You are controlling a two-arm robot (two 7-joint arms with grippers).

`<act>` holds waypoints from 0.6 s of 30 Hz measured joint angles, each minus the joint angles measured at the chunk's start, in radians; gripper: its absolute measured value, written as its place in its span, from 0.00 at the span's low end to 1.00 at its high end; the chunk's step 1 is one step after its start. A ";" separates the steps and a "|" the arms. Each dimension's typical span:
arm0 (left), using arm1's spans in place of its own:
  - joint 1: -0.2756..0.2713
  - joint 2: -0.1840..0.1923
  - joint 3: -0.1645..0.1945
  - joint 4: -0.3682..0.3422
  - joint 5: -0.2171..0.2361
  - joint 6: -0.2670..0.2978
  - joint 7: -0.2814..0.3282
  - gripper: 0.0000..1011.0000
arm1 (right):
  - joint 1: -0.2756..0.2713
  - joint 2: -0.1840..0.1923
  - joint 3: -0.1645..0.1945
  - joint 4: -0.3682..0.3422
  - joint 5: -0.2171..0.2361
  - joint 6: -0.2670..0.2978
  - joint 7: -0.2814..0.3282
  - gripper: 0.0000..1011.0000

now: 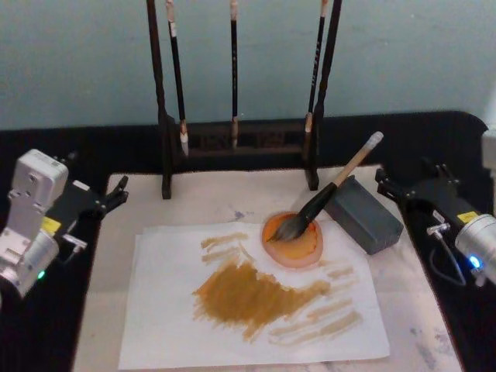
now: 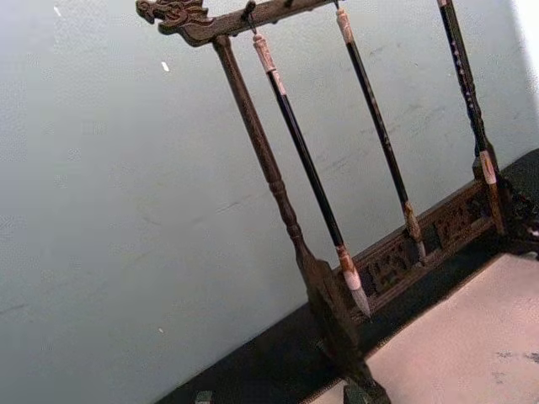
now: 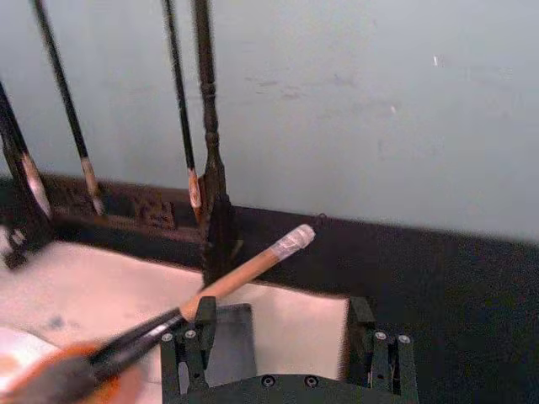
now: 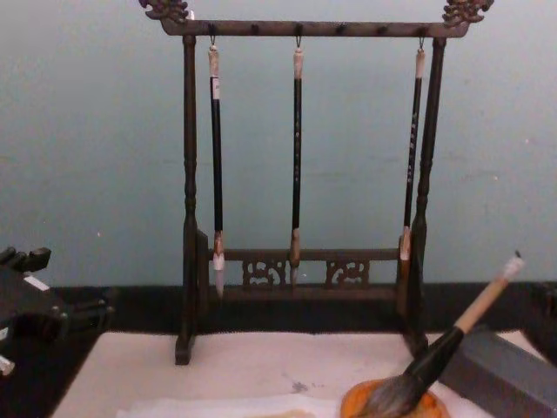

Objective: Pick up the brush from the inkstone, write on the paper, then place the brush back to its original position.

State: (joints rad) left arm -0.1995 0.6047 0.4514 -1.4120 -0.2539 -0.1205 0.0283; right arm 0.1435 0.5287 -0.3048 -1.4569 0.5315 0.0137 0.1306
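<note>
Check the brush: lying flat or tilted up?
Tilted: the brush has its bristles in the inkstone, its handle angling up past the grey block.

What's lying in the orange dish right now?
The big brush rests with its bristles in the orange dish, handle angled over the grey block. The dish's floor under the bristles is covered.

Dim, flat, diffuse light; shadows v. soft. Bright washout at 3 o'clock edge in head view, 2 o'clock in left wrist view.
</note>
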 joint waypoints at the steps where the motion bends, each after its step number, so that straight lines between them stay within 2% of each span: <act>1: 0.000 0.000 0.000 0.000 0.000 0.000 0.000 1.00 | -0.002 -0.008 0.011 -0.001 0.024 0.014 0.009 0.99; 2: 0.000 0.000 0.000 0.000 0.000 0.000 0.000 1.00 | -0.003 -0.015 0.021 -0.002 0.049 0.029 0.017 0.99; 3: 0.000 0.000 0.000 0.000 0.000 0.000 0.000 1.00 | -0.006 -0.031 0.043 -0.004 0.095 0.060 0.032 0.99; 6: 0.000 0.000 0.000 0.000 0.000 0.000 0.000 1.00 | -0.009 -0.054 0.073 -0.006 0.157 0.103 0.044 0.99; 8: 0.000 0.000 0.000 0.000 0.000 0.000 0.000 1.00 | -0.009 -0.084 0.105 -0.008 0.218 0.151 0.046 0.99; 12: 0.000 0.000 0.000 0.000 0.000 0.000 0.000 1.00 | -0.002 -0.116 0.131 -0.002 0.286 0.201 0.036 0.99; 18: 0.000 0.000 0.000 0.000 0.000 0.000 0.000 1.00 | 0.024 -0.148 0.145 0.023 0.354 0.243 -0.002 0.99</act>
State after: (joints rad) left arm -0.1995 0.6047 0.4514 -1.4120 -0.2539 -0.1205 0.0283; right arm 0.1674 0.3809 -0.1598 -1.4339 0.8855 0.2569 0.1286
